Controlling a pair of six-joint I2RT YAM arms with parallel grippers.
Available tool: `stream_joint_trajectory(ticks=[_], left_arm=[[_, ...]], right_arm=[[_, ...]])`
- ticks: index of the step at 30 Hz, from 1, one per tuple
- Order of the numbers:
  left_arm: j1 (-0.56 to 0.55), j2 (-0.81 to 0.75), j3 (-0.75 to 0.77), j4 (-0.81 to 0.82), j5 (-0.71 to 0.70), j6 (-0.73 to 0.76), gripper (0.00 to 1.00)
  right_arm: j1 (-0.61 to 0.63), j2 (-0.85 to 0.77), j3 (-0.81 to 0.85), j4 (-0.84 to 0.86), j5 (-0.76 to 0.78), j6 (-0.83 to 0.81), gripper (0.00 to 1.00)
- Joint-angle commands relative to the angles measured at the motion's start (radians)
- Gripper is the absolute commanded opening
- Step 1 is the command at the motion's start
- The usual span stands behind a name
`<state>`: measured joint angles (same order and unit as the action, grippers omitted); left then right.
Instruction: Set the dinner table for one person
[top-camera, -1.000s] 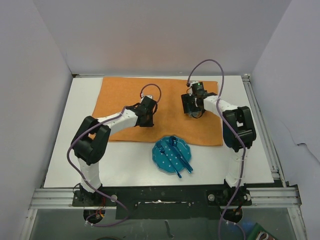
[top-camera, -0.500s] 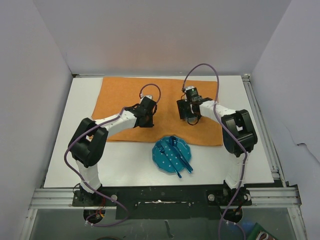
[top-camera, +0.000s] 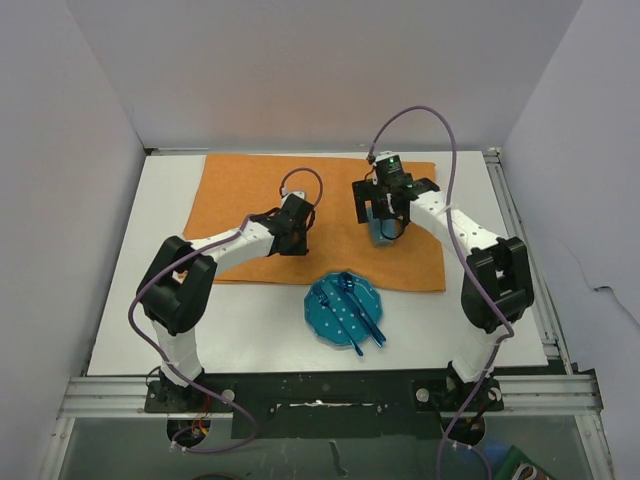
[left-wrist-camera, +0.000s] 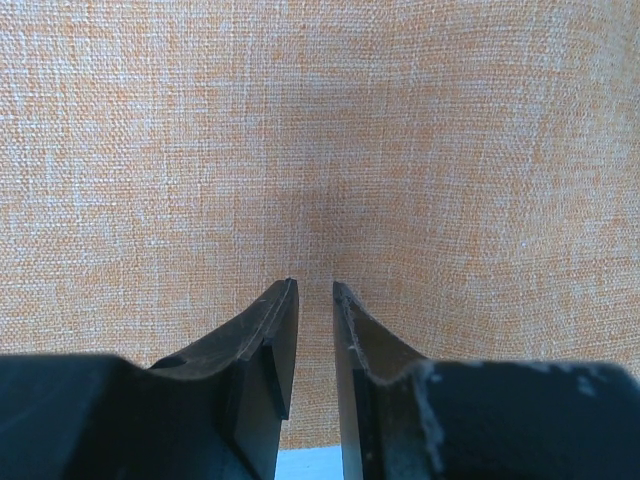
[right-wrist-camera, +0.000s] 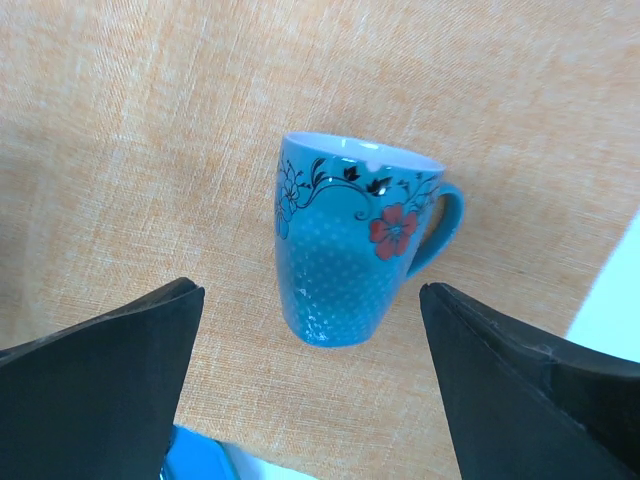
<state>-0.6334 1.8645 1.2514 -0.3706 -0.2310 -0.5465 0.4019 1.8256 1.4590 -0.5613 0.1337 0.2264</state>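
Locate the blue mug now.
The mug stands on the orange cloth's right half in the top view, below the right tool's open fingers, touching neither.

no words, labels, brand names, numbers or signs can be read in any view. there is marking on the blue mug: a painted red flower, dark vine scrolls and pale dots, none of it lettering.

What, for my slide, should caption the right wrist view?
Open fingers above a blue floral mug on the orange cloth.
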Motion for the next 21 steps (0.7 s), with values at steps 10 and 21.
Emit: stream_joint_trajectory(ticks=[10, 21], left_arm=[[-0.009, -0.052, -0.008, 0.018, -0.013, -0.008, 0.21], [-0.010, -0.053, -0.012, 0.013, -0.032, 0.002, 0.21]], right_arm=[[-0.118, -0.060, -0.073, 0.029, 0.136, 0.052, 0.90], [-0.149, -0.029, -0.155, 0.059, 0.109, 0.059, 0.72]])
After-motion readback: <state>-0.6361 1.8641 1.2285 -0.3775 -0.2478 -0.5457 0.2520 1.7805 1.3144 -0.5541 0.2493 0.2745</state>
